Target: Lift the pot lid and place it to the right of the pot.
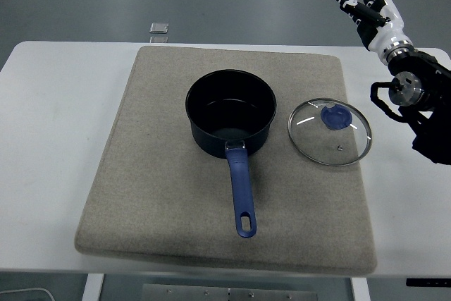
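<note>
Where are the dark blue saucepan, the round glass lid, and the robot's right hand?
dark blue saucepan [230,147], head view, outer front wall.
round glass lid [349,141], head view, clear glass.
right hand [371,12], head view, palm.

Glass lid [330,132] lies flat right of open pot [230,111].

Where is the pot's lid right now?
In the head view, the glass lid lies flat on the grey mat, just right of the open pot, with nothing holding it.

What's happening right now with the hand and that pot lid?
Right robot hand open, raised, holding nothing. Lid flat on mat, right of pot. Nothing in the way.
</note>
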Robot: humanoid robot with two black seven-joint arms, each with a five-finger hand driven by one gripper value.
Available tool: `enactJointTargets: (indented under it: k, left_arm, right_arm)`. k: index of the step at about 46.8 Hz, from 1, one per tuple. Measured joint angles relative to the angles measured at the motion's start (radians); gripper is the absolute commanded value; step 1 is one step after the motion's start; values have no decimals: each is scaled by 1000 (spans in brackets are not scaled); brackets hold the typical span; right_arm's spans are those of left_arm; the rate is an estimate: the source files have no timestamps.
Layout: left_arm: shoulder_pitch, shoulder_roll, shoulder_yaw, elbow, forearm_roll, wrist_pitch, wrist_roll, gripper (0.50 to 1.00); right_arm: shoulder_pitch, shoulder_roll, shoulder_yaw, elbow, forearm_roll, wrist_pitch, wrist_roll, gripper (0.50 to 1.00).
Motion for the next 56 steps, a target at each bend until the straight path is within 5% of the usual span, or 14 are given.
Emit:
enactJointTargets:
  k: [56]
  left_arm:
    - [0, 0, 0, -1, 0, 0, 0, 1000]
  right_arm:
    - [-16, 34, 136, -4, 23, -39, -2, 917]
